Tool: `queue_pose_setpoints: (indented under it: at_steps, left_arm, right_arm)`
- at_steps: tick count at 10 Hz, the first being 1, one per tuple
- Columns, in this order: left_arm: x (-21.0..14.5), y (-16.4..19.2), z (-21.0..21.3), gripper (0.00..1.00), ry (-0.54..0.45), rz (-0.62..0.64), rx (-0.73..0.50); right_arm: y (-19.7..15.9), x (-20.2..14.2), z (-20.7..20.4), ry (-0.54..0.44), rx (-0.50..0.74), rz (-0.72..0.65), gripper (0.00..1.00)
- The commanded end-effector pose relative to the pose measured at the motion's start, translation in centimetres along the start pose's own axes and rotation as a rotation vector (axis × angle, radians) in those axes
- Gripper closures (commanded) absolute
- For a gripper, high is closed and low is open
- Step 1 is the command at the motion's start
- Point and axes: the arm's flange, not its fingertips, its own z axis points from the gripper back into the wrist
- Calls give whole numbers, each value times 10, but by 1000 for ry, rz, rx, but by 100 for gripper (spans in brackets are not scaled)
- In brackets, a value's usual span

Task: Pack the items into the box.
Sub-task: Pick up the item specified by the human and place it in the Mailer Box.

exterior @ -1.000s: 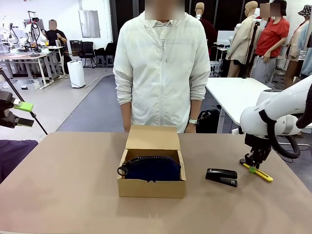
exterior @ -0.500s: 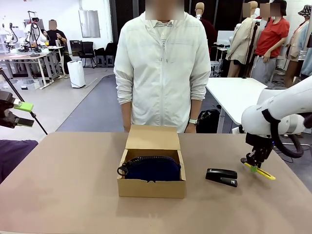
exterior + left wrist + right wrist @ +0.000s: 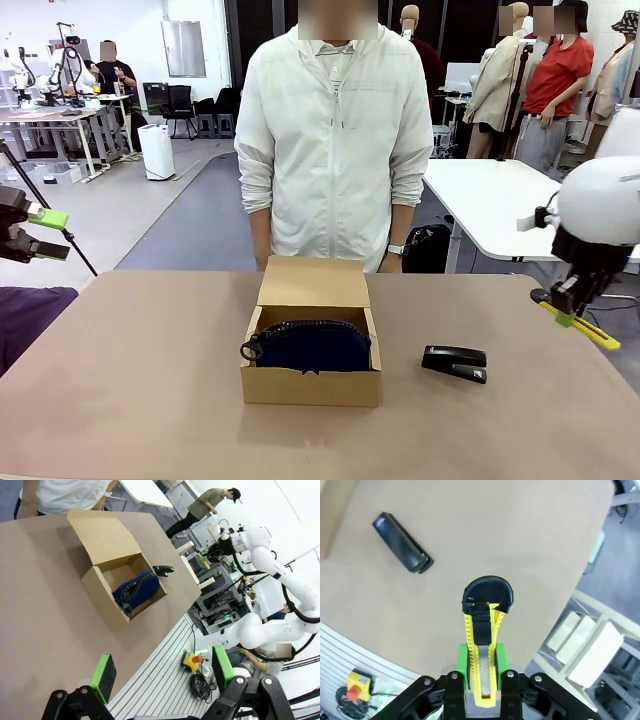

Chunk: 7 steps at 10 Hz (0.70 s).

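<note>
The brown cardboard box (image 3: 311,375) stands mid-table with its flap lid up, and the navy zip pouch (image 3: 312,345) lies inside it; the left wrist view shows the same box (image 3: 107,592) and pouch (image 3: 136,589). My right gripper (image 3: 568,305) hangs in the air at the right side of the table, shut on the yellow-and-black utility knife (image 3: 582,325). In the right wrist view the knife (image 3: 483,645) sticks out between the green pads (image 3: 462,662), high above the tabletop. My left gripper (image 3: 40,232) is open at the far left, off the table; its green pads (image 3: 104,675) stand wide apart.
A black stapler (image 3: 455,363) lies on the table right of the box, also seen as the stapler (image 3: 400,542) below my right gripper. A person in a white jacket (image 3: 330,140) stands behind the box at the far edge. The table's right edge (image 3: 570,590) is close to the knife.
My right gripper has lifted the utility knife off the table and carried it up and to the right. The left arm, box and stapler have not moved.
</note>
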Motion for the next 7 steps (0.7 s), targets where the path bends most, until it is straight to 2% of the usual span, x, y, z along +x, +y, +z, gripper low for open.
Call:
queue_pose_setpoints:
  at_steps: [1,2,6,7]
  left_arm:
    - [0,-1,3,0,8,5,-5]
    - [0,-1,3,0,8,5,-5]
    - [0,-1,3,0,8,5,-5]
    - [0,-1,3,0,8,5,-5]
  right_arm:
    - [-6,-13,-22,-27,-31,-88,100]
    - [0,0,0,0,0,0,100]
    - [2,-8,-2,-5,0,-8,100]
    - [16,11,-1,-37,-22,87,100]
